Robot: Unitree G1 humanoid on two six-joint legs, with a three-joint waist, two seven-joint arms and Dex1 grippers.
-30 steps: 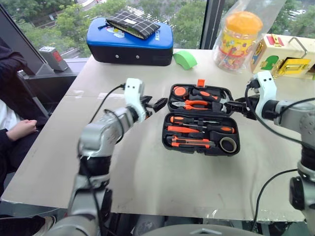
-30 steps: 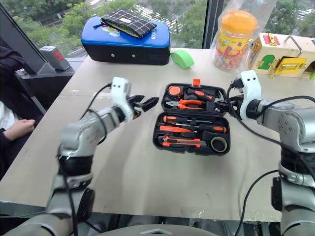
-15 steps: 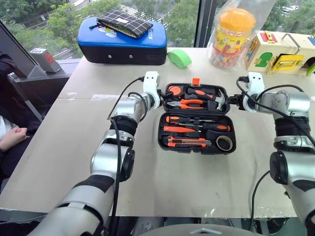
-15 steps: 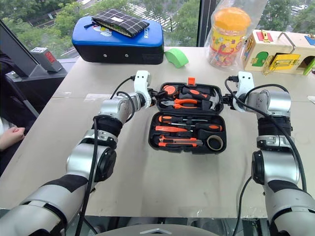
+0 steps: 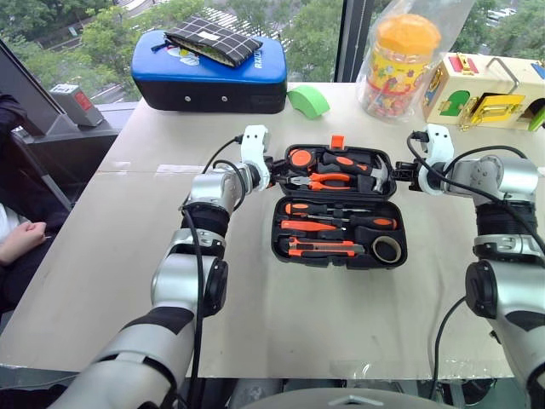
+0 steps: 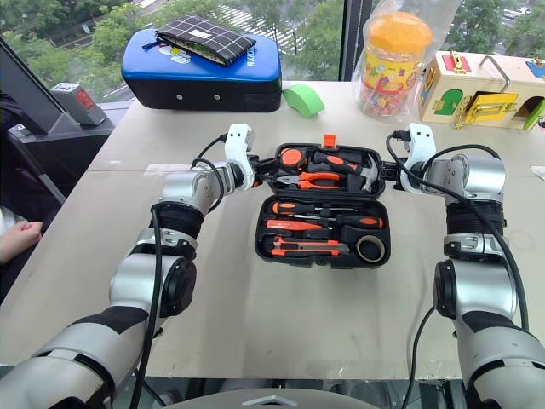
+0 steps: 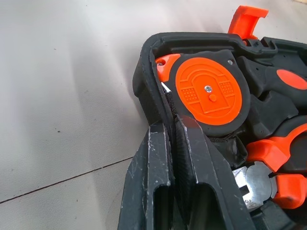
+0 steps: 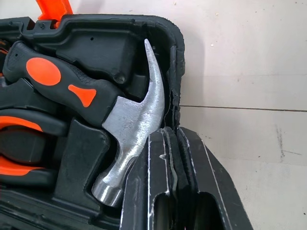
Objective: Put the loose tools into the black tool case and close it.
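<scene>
Black fingers of the left gripper (image 5: pixel 274 169) pinch the left rim of the open black tool case (image 5: pixel 281 226), at centre frame, beside an orange disc-shaped tool (image 7: pixel 211 91). Screwdrivers (image 5: pixel 341 209), a utility knife (image 5: pixel 328 248) and a small tape roll (image 5: pixel 391 248) lie in the near half (each in its recess). At right, the right gripper (image 5: pixel 405 175) clamps the case's right rim beside the hammer (image 8: pixel 136 134).

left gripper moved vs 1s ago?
Yes. The left gripper has closed in on the left wall of the black tool case's far half and shut on it; earlier it hung open, clear of it.
</scene>
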